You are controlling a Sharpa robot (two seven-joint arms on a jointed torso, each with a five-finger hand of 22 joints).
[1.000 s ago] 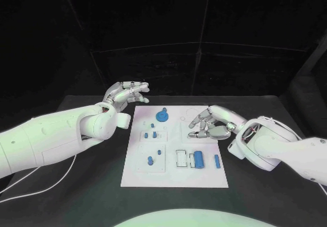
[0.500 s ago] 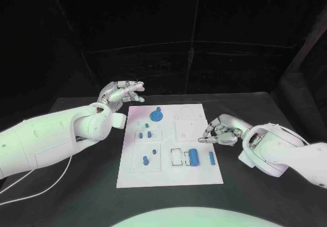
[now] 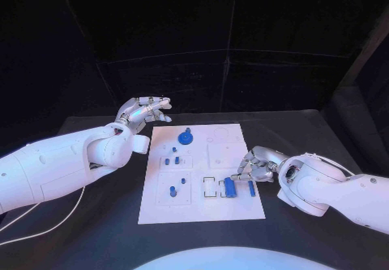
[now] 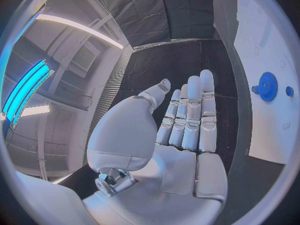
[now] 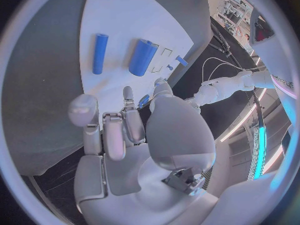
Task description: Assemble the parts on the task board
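Partly masked by the right robot hand (image 3: 253,167): the right edge of the flat white rectangular task board (image 3: 231,209), lying in the middle of the black desk (image 3: 324,140). Too small to make out in the head view: the faint outlines and recesses in the board's far right part. Cut off at the edge of the left wrist view: the board itself, seen as a white strip beside the round blue toothed gear (image 3: 185,138).

Standing on the board's left half, small blue pegs (image 3: 172,160) in a cluster, with a further blue peg (image 3: 172,192) nearer the front. Lying in the front right part, a thick blue cylinder (image 3: 230,187) beside a white rectangular frame (image 3: 211,187), and a slim blue rod (image 3: 251,188) just to the right of the cylinder. Trailing off the desk at the left, a white cable (image 3: 49,222).

Raised above the desk's far left, well apart from all the parts, the left robot hand (image 3: 146,111), released, fingers straight and side by side, nothing in the palm. Well above the board's right edge, the right robot hand, fingers curled inward, grasping nothing visible, fingertips above the far ends of the thick blue cylinder and slim blue rod; touching neither.
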